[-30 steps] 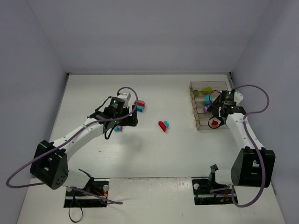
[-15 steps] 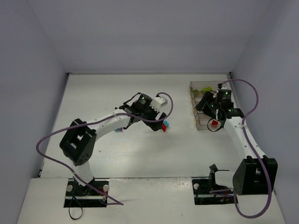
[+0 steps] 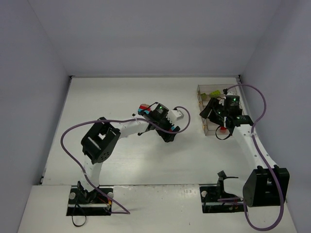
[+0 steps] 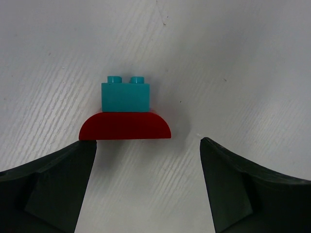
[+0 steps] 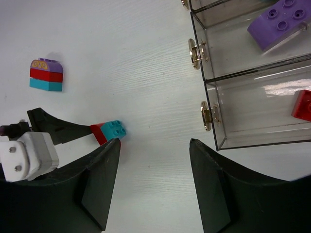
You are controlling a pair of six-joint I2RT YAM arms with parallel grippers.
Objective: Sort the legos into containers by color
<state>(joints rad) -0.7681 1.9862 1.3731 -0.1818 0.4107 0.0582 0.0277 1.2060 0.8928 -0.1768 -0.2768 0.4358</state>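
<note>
A teal brick (image 4: 125,96) stuck on a red curved brick (image 4: 125,127) lies on the white table. My left gripper (image 4: 147,145) hangs just over this clump, open, one finger on each side, nothing held. The same clump (image 5: 109,131) shows in the right wrist view beside the left gripper's finger (image 5: 58,127). A second clump of purple, red and teal (image 5: 46,75) (image 3: 144,108) lies farther left. My right gripper (image 5: 153,141) (image 3: 214,110) is open and empty, hovering at the left edge of the containers (image 5: 252,73). One bin holds a purple brick (image 5: 277,22), the nearest one a red brick (image 5: 303,104).
The row of bins (image 3: 206,88) runs along the right side of the table near the right wall. A lime green brick (image 3: 225,91) shows in the far bin. The left arm (image 3: 129,127) stretches across the table's middle. Grey walls close off the back and both sides.
My left arm has swung right, from the clump at the left to above the red and teal clump in the middle. My right gripper has shifted left to the bins' left edge.
</note>
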